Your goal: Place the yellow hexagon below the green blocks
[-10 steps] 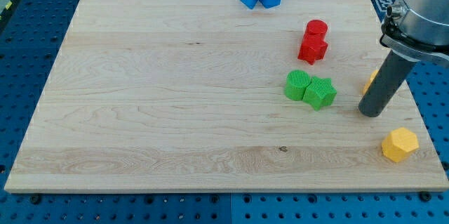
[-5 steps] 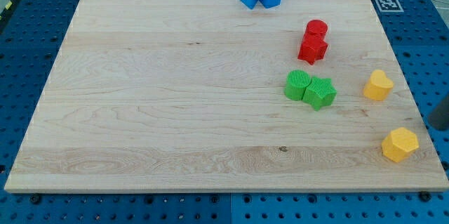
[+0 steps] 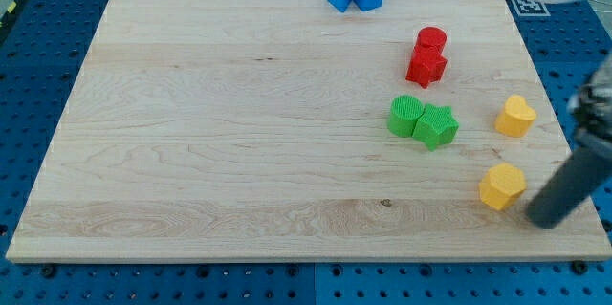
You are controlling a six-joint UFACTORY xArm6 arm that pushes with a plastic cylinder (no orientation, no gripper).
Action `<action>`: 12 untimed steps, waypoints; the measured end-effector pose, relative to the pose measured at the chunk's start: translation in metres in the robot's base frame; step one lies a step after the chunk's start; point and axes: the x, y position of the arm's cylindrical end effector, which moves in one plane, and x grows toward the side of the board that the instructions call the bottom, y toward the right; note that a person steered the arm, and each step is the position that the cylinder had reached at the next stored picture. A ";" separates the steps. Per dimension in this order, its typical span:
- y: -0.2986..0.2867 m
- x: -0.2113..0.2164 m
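A wooden board (image 3: 191,152) holds coloured blocks. My tip (image 3: 542,221) sits just right of the yellow hexagon (image 3: 502,186), which has slid left from the board's lower right corner since a moment ago. The two green blocks (image 3: 422,120) lie up and to its left, so more leftward pushing seems needed. There is no gripper, only a rod.

Open board (image 3: 220,133) is seen across the view's left and bottom. The yellow hexagon (image 3: 502,186) sits right of that stretch, my tip (image 3: 543,221) just beside it. Green blocks (image 3: 422,120) block above; yellow heart block (image 3: 515,116) and red blocks (image 3: 427,56) crowd the right side.
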 end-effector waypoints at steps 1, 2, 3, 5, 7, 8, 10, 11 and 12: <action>0.021 -0.012; -0.009 -0.033; -0.025 -0.028; -0.034 -0.014; -0.090 -0.011; -0.098 -0.022; -0.052 -0.035; -0.074 -0.047; -0.103 -0.030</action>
